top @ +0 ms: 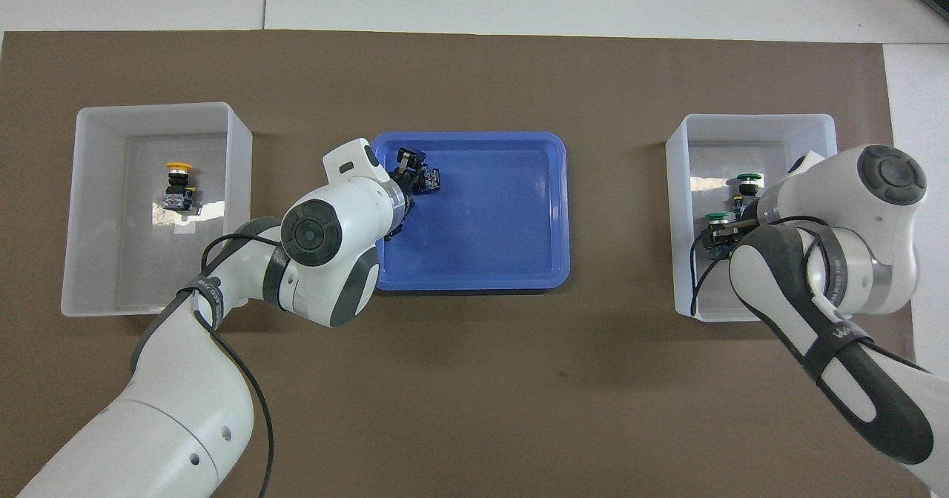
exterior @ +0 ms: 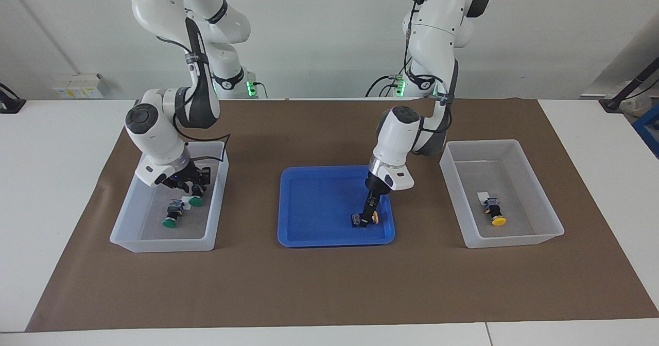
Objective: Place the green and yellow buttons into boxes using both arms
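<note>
Inside 1 box (exterior: 216, 202) lie 2 green buttons (exterior: 171, 222), another (exterior: 553, 222) holds 1 yellow (exterior: 497, 220); fingers' state unclear.

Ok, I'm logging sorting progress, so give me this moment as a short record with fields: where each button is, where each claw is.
green buttons: both in the right-arm-end box; first green button lying on its floor, second green button at the claw
yellow buttons: boxed yellow button in the left-arm-end box; tray yellow button in the blue tray
right claw: down inside its box
left claw: down at the tray yellow button
grip: cannot tell for either
remaining: one yellow
</note>
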